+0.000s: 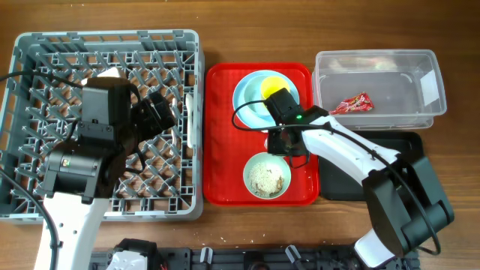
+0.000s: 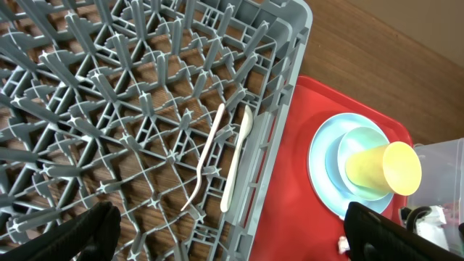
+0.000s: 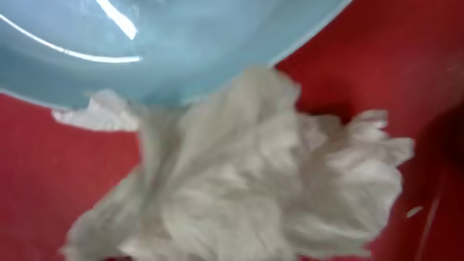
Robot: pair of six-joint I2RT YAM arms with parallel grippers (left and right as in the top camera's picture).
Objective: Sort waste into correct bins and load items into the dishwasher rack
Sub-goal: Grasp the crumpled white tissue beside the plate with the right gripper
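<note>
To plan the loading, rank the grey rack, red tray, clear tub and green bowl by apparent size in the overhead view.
1. grey rack
2. red tray
3. clear tub, though its raised rim sits nearer the camera
4. green bowl

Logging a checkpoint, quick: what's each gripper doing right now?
Left gripper: open, empty, above the dishwasher rack.
Right gripper: closed, apparently pinching the crumpled napkin.

The napkin [image 3: 246,181] is white, the tray [image 1: 221,135] red, the plate [image 3: 167,51] light blue, the cup [image 2: 384,170] yellow; the rack [image 1: 30,60] is grey lattice (white cutlery [image 2: 238,159] inside) over brown wood-grain worktop [image 1: 225,30].
</note>
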